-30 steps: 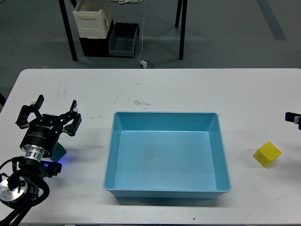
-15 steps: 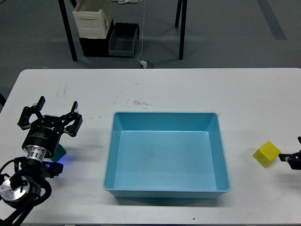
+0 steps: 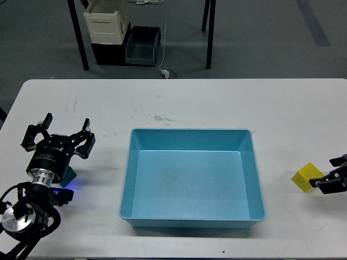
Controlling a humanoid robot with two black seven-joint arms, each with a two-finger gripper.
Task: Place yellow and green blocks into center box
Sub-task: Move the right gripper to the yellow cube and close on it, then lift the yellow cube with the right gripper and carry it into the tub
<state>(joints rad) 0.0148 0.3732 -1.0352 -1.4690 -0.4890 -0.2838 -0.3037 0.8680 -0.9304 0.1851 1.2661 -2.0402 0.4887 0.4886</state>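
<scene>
The blue box (image 3: 125, 181) stands empty in the middle of the white table. My left gripper (image 3: 58, 138) is open at the left, pointing toward the back, with its wrist beside the green block (image 3: 69, 176). Only a dark green corner of that block shows beside the wrist. The yellow block (image 3: 303, 176) lies on the table right of the box. My right gripper (image 3: 332, 174) comes in from the right edge, open. Its lower finger reaches the block's right side, and its fingers are not around the block.
The white table (image 3: 190, 103) has scuff marks at the back. Beyond its far edge, on the floor, stand a cream crate (image 3: 106, 21), a dark bin (image 3: 143, 45) and black table legs (image 3: 210, 32).
My right gripper has moved in from the right edge and down to the yellow block's right side. My left gripper has sunk slightly beside the green block. The blocks have not moved.
</scene>
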